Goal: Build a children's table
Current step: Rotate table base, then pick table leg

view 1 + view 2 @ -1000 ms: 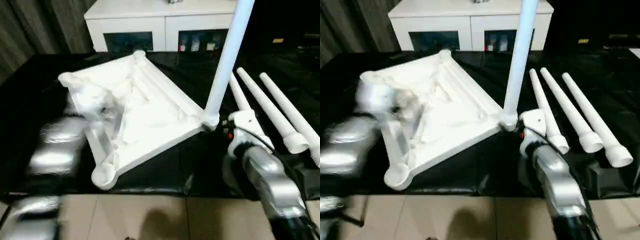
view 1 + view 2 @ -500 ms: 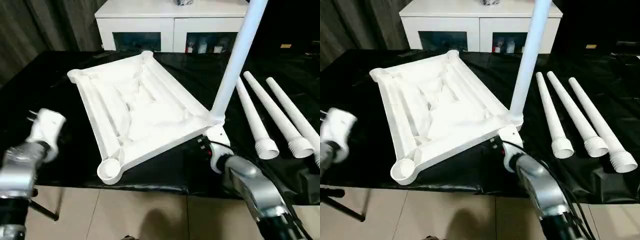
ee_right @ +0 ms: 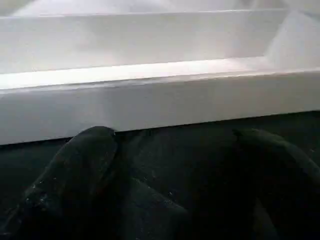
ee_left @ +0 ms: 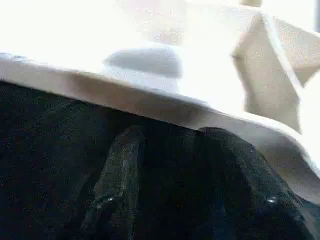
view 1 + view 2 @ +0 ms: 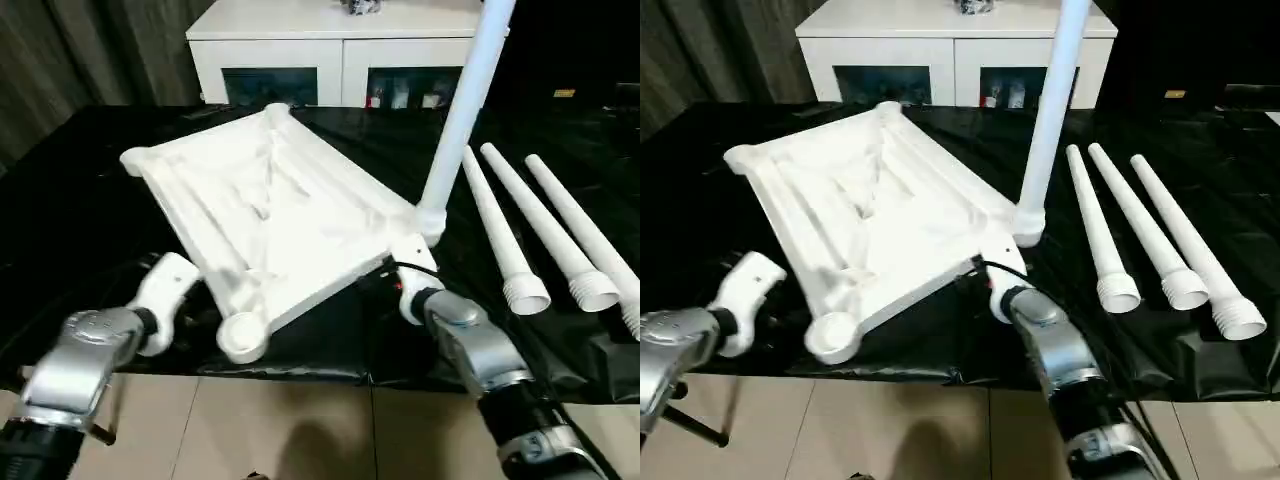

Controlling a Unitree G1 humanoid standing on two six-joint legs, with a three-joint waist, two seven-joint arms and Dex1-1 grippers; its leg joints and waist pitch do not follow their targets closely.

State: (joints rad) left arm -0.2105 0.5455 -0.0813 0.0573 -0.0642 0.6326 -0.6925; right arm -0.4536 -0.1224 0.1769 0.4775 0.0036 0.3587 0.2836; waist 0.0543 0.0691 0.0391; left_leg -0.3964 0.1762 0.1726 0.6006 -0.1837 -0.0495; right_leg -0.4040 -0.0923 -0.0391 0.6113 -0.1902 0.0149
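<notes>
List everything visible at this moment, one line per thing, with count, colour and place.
tabletop: one, white, upside down on the work table, left of centre.
standing leg: one, white, upright in the tabletop's right corner socket.
loose legs: three, white, lying side by side to the right.
work table: one, black-covered, under everything.
cabinet: one, white with dark glass doors, behind the table.
left gripper: black fingers apart, at the tabletop's near left edge.
right gripper: black fingers apart, at the near right edge.

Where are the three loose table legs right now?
The three loose legs lie side by side on the black table on the robot's right, beside the upright leg fitted in the tabletop.
</notes>
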